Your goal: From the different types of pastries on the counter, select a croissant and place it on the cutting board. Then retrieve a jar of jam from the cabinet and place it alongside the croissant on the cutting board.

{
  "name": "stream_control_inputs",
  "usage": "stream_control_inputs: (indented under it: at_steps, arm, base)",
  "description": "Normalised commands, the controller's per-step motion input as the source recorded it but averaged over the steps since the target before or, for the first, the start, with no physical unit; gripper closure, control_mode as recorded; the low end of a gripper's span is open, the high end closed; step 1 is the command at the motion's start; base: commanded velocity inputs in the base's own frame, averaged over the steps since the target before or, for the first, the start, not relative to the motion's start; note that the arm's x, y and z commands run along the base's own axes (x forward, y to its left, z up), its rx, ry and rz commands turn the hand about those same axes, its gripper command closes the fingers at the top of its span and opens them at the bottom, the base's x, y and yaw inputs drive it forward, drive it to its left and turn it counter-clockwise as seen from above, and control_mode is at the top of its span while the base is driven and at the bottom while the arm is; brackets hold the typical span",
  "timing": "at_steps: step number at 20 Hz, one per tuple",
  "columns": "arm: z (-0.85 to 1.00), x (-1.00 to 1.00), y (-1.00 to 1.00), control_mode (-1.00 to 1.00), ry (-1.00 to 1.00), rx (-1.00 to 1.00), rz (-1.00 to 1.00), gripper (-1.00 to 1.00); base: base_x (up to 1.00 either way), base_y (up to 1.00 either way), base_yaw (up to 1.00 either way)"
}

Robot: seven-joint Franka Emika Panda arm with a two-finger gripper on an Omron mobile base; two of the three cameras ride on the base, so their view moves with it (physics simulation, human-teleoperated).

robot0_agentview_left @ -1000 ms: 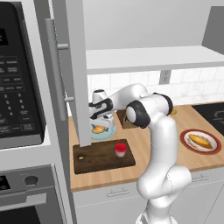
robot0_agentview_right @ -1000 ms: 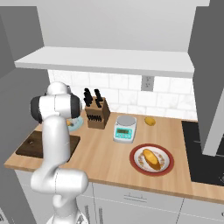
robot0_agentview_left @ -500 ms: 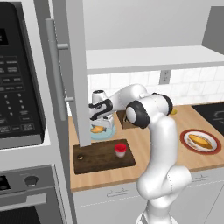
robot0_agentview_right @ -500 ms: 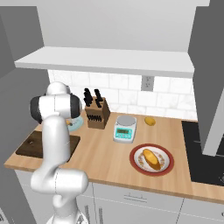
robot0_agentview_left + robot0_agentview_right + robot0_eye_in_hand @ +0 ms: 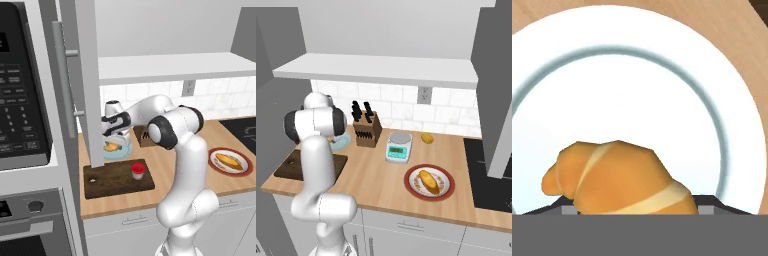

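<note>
The croissant [image 5: 617, 180] lies on a white plate with a blue-grey ring [image 5: 732, 130], close under the hand. It sits between my dark finger tips [image 5: 709, 202], which it mostly hides. From the left base view, my gripper [image 5: 112, 141] hangs open right over the croissant [image 5: 111, 147] on the pale blue plate [image 5: 124, 151], beside the open cabinet door [image 5: 85, 80]. In front of the plate lies the dark cutting board [image 5: 112, 181], and the red-lidded jar of jam [image 5: 137, 171] stands upright on it. From the right, the arm hides part of the cutting board [image 5: 288, 165].
A knife block [image 5: 367, 130], a small scale [image 5: 398, 146] and a round yellow pastry [image 5: 427, 138] stand along the back of the counter [image 5: 376, 182]. A red-rimmed plate [image 5: 445, 191] holds the oval pastry. The microwave [image 5: 20, 90] is at the left and the cooktop [image 5: 491, 170] at the right.
The hand has sunk a little toward the croissant on the plate. The jar and the board have not moved.
</note>
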Motion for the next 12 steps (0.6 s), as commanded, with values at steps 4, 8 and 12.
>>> stream_control_inputs:
  at_steps: [4,8,12]
  arm:
    - [0.0,-0.6,0.01,-1.0,-0.13,0.0,-0.01,1.0]
    - [0.28,-0.77,0.01,-1.0,-0.21,0.0,0.0,1.0]
    - [0.84,-0.41,0.02,-1.0,-0.16,0.01,0.0,1.0]
  base:
    - [0.0,0.0,0.0]
    - [0.0,0.0,0.0]
    - [0.0,0.0,0.0]
